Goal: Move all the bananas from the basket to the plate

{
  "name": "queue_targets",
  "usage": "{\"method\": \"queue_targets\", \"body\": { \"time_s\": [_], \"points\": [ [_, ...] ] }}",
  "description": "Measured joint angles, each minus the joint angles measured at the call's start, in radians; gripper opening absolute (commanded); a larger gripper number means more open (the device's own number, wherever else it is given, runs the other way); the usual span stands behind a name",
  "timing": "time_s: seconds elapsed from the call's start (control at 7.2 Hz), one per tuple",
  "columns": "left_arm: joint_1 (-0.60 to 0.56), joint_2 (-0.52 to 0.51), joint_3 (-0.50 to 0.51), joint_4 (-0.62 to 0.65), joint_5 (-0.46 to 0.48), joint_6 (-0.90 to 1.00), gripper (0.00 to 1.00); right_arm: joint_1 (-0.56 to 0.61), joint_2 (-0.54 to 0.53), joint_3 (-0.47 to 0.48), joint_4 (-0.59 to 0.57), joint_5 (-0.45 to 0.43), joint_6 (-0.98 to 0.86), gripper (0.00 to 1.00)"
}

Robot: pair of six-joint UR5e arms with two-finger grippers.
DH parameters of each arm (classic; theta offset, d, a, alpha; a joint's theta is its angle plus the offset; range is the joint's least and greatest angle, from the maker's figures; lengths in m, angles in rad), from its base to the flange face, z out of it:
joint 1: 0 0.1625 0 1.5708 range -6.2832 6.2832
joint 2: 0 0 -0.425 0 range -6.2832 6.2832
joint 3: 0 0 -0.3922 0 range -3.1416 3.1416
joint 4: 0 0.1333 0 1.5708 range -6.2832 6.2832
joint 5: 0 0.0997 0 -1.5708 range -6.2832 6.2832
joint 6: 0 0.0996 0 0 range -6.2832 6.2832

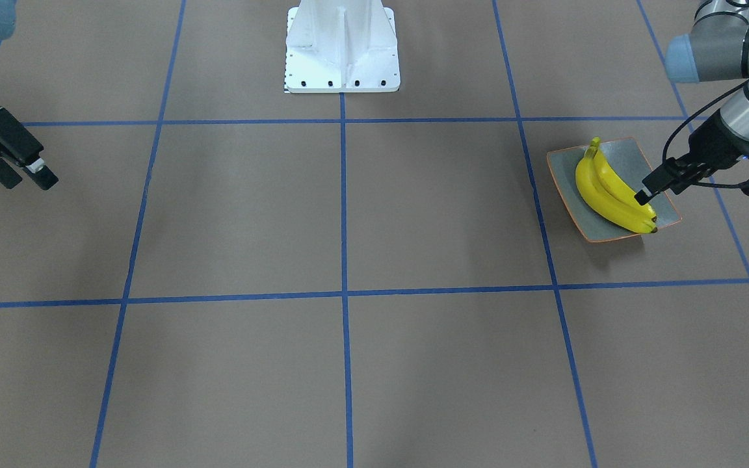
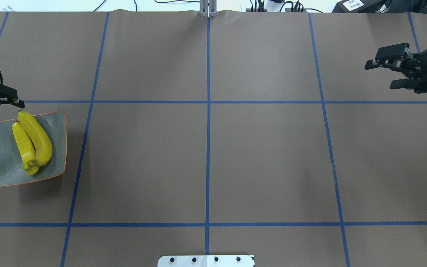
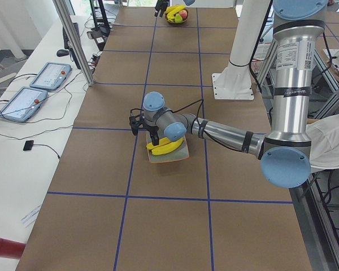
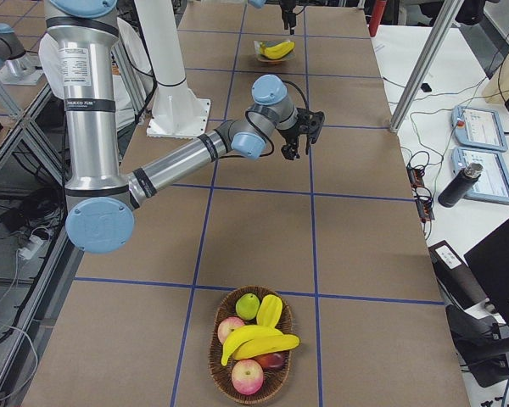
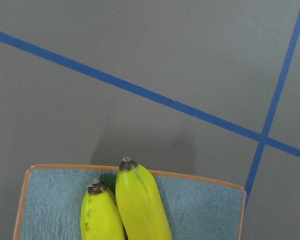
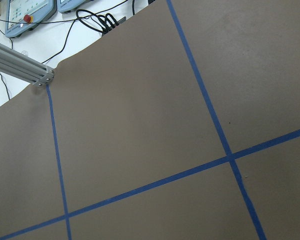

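Way over at the robot's right end of the table, the basket (image 4: pixel 212 352) has two bananas (image 4: pixel 269 311) left in it, sitting on top of some apples (image 4: pixel 248 376), while two more bananas (image 2: pixel 32 142) lie side by side on the plate (image 2: pixel 56 148) at the opposite end. So the next move pretty much hangs on this: the right claw (image 2: pixel 381 76) is clearly the nearer one, hovering over bare table with its fingers spread wide and nothing in them. The basket lies well apart from it, further out toward that right end. The lower banana (image 4: pixel 259 346) has its long axis roughly across the table, robot side to operator side; the upper one is angled and half tucked in. The left claw (image 2: pixel 5 109) hangs just past the plate's far edge, also spread and empty. There are labels on the arm and on the black case beside the table, too small to read.
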Motion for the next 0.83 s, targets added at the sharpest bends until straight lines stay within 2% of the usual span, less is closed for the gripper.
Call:
{"method": "queue_targets", "body": {
  "time_s": [0.42, 0.83],
  "points": [
    [-0.065, 0.033, -0.011, 0.000, -0.035, 0.090, 0.99, 0.130, -0.197, -0.045, 0.003, 0.018, -0.358, 1.00],
    [-0.069, 0.036, -0.011, 0.000, -0.037, 0.096, 1.00, 0.360, -0.271, -0.202, 0.004, 0.128, -0.765, 1.00]
  ]
}}
